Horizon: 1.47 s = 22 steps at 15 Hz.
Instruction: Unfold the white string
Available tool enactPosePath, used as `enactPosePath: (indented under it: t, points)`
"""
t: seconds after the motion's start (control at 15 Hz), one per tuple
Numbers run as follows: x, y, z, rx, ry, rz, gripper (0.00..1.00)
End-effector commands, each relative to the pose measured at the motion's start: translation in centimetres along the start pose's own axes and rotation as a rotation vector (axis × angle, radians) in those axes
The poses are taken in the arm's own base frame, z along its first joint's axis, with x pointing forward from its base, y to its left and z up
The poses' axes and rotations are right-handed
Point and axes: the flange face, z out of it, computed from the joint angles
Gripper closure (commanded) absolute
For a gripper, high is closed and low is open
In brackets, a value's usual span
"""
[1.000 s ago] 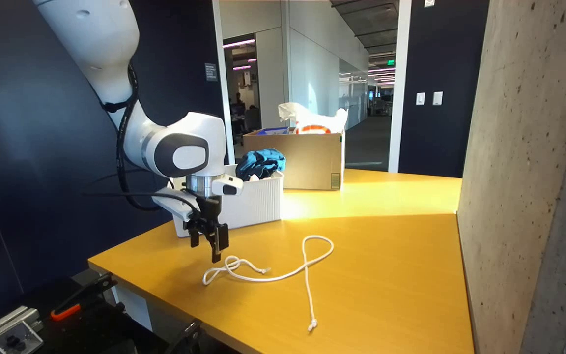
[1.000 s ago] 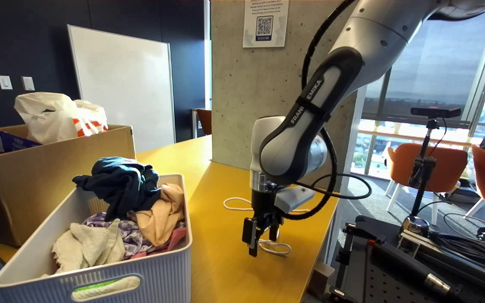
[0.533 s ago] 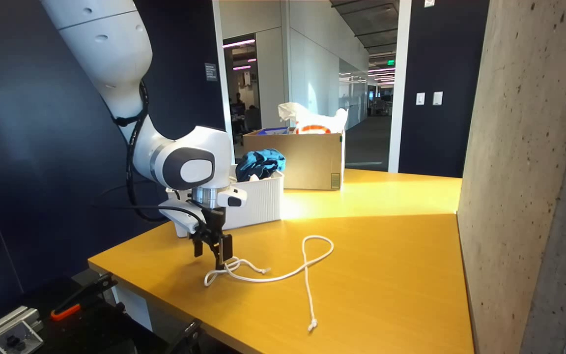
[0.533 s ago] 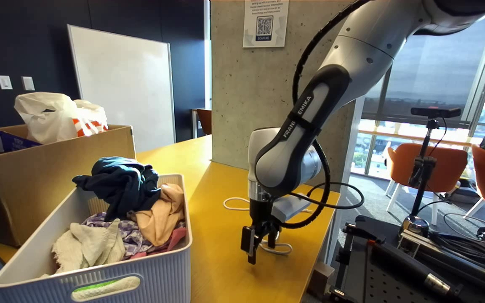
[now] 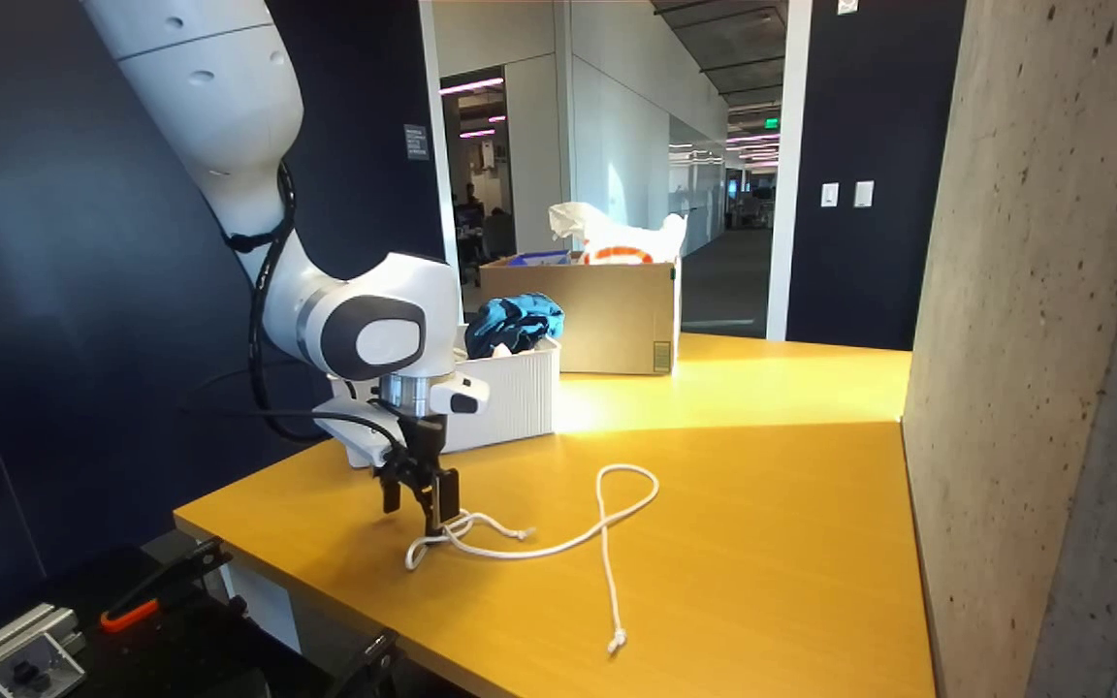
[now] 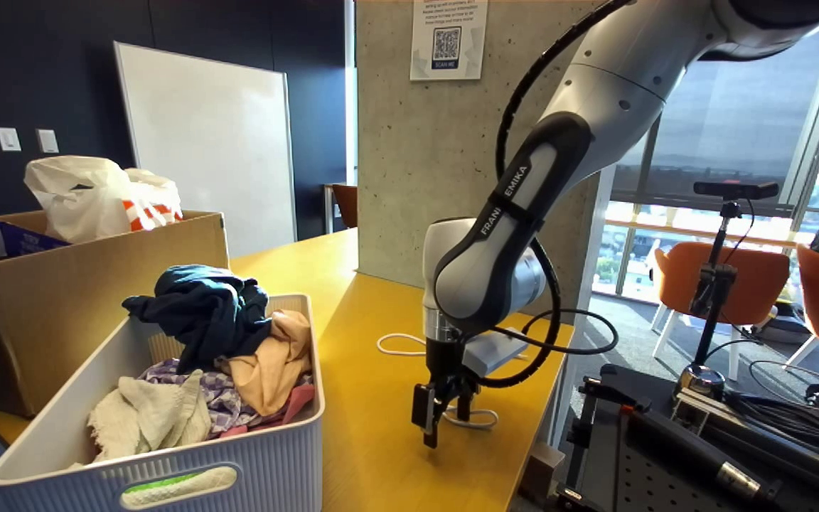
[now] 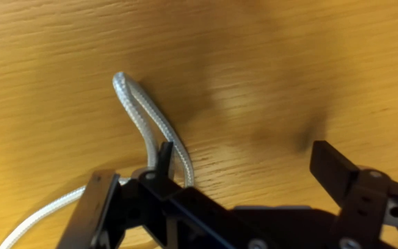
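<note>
At the lower left of an exterior view, the edge of the yellow tabletop (image 5: pixel 306 523) is near the work, so any pull is best directed away from it. Just right of that, left of centre, the Robotiq gripper (image 5: pixel 412 523) is pointed down at the gathered part of the white braided string (image 5: pixel 520 555); its jaws are spread wide and nothing is pinched. In the wrist view, from the left, the left strand (image 7: pixel 136 116) of a narrow fold (image 7: pixel 119 77) is found outside the jaws, a fingertip (image 7: pixel 164 159) is seen between the two strands, and the right strand (image 7: pixel 164 127) is included in the gap, just beside it; the opposite finger (image 7: pixel 328 166) is well apart, at the right. The step in hand is judged to be the grasp, best done if only that right strand is pinched: were both caught, the fold would probably be dragged along whole. Whether the tabletop is touched by the tips cannot be made out, so a slight lowering may be needed. Toward the centre of an exterior view, the short end (image 5: pixel 523 534) should be watched while the fold is drawn out slowly. Farther right, the crossing (image 5: pixel 603 525) below the upper loop (image 5: pixel 628 467) can be left for later, to be undone by the knotted tail (image 5: pixel 617 640), lower centre.
</note>
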Motion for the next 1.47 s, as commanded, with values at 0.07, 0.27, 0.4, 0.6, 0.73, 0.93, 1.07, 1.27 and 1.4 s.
enactPosePath:
  t: [0.07,0.27,0.4,0.6,0.73,0.93,1.07,1.27,1.4]
  points:
    - [0.5,0.8,0.6,0.018,0.010,0.013,0.00]
    - [1.1,-0.4,0.4,0.021,0.018,-0.002,0.00]
    - [2.0,-1.5,0.5,0.028,0.020,-0.013,0.00]
    - [3.2,-2.0,0.9,0.045,0.011,-0.019,0.29]
    - [3.6,-1.3,0.9,0.056,0.004,-0.010,0.40]
    - [3.8,-0.8,0.7,0.055,0.010,-0.004,0.63]
    - [3.9,-1.1,0.4,0.062,0.018,-0.010,0.79]
    - [3.9,-1.6,0.2,0.070,0.033,-0.019,0.99]
    - [3.6,-1.5,-0.2,0.068,0.042,-0.015,1.00]
